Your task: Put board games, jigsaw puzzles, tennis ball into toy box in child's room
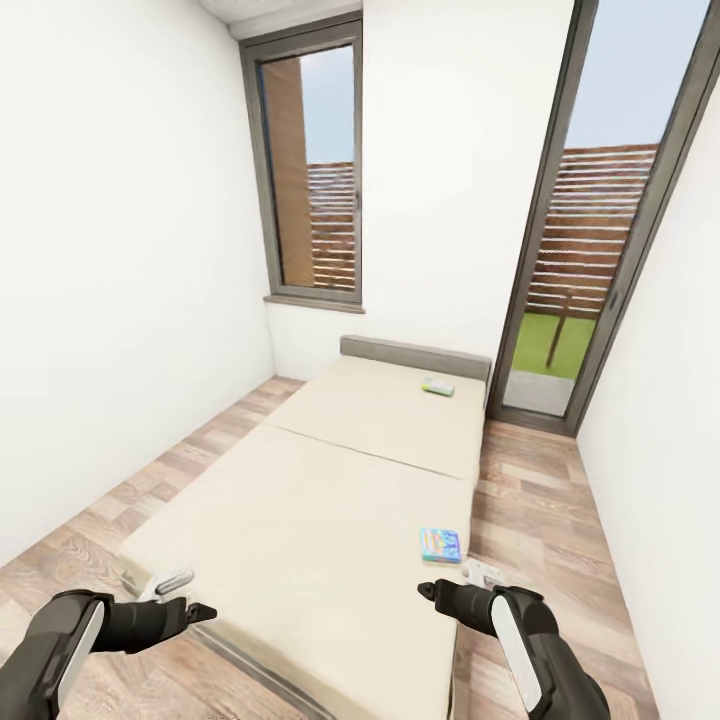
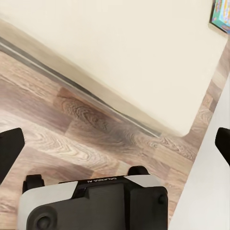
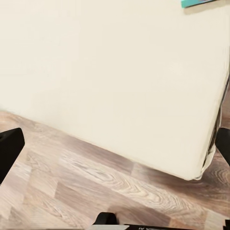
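The bed (image 1: 330,480), with a beige mattress and a grey headboard, stretches away in front of me. A mostly blue board game (image 1: 440,545) lies flat near the mattress's near right edge. A second, green-white board game (image 1: 438,386) lies by the headboard. My left gripper (image 1: 200,610) hovers open over the floor at the bed's near left corner. My right gripper (image 1: 428,590) is open just short of the blue game. The left wrist view catches the blue game (image 2: 221,14) at the mattress edge; its teal edge (image 3: 201,2) shows in the right wrist view. The table, toy box, jigsaw puzzles and tennis ball are out of view.
White walls close in on both sides, with strips of wood-plank floor (image 1: 540,510) along the bed. A tall window (image 1: 315,170) stands behind the headboard at left and a glass door (image 1: 590,250) at right. The bed's dark frame edge (image 2: 86,91) runs along the floor.
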Robot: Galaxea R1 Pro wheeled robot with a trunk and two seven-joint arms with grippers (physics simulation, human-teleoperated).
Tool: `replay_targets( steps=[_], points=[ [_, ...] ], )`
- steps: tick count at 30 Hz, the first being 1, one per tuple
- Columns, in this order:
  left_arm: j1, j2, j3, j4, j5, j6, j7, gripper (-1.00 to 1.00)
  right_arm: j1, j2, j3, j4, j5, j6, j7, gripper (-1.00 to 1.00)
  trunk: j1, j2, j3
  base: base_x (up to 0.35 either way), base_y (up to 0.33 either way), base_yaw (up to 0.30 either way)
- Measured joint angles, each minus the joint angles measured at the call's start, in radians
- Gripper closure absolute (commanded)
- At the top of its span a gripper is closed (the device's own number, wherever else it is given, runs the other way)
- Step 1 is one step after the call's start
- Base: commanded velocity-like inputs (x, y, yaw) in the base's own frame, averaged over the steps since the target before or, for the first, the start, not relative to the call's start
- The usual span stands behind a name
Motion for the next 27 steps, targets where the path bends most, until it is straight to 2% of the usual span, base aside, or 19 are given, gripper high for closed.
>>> replay_targets(
  steps=[27],
  points=[
    [0.000, 0.000, 0.000, 0.000, 0.000, 0.000, 0.001, -1.00, 0.000, 0.000, 0.000, 0.000, 0.000, 0.000, 0.000, -1.00, 0.000, 0.000, 0.000, 0.001, -0.001, 0.290]
  ],
)
